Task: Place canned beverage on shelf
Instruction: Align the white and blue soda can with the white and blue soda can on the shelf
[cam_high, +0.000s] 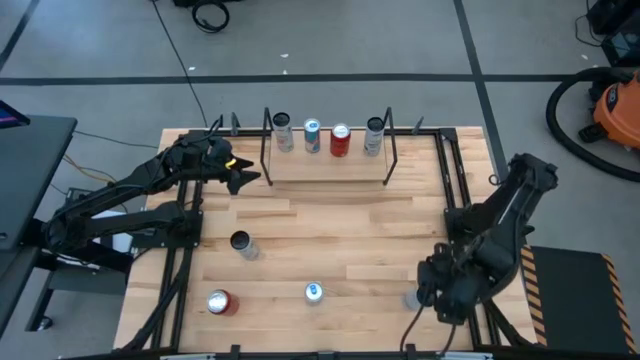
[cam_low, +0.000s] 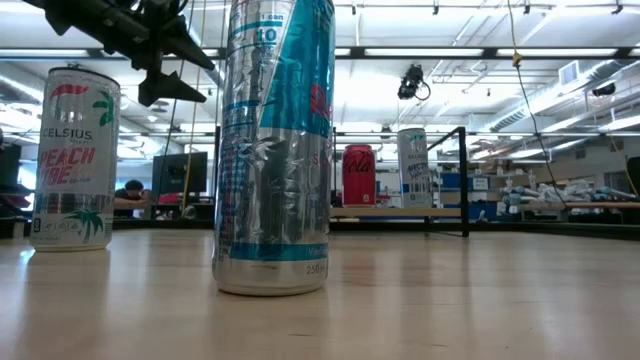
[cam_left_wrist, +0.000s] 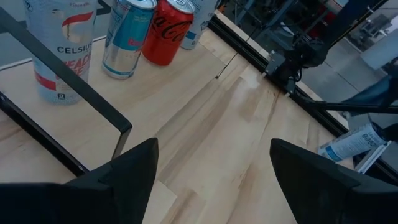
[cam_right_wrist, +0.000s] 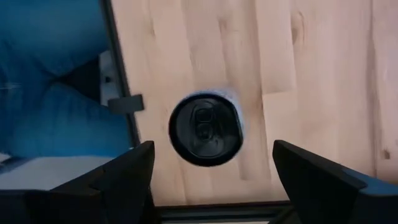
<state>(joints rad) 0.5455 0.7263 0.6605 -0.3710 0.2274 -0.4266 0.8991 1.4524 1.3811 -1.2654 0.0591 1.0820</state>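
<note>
My right claw (cam_right_wrist: 211, 180) hangs with its two dark fingers spread wide and empty, pointing straight down over the near right corner of the desk (cam_high: 330, 235). Directly beneath it, centred in the gap between the fingers, stands a dark-topped can (cam_right_wrist: 206, 129), seen end-on: lid and pull-tab face the claw, so the can's long axis is upright and in line with my approach. In the high view this can shows only as a sliver (cam_high: 411, 298) just beside the claw (cam_high: 440, 295), close to the black frame rail at the desk's edge. I judge that the coming move is a plain vertical descent until the fingers straddle the can's body, with little sideways correction called for. My left claw (cam_left_wrist: 211, 168), likewise open and holding nothing, waits far off, just beside the left end frame of the shelf (cam_high: 330, 172). The shelf lies well apart from the right claw, across the desk at the far edge, and already carries four upright cans in a row. For this can the right arm is plainly the nearer; three other cans stand loose on the desk toward the left claw's side.
</note>
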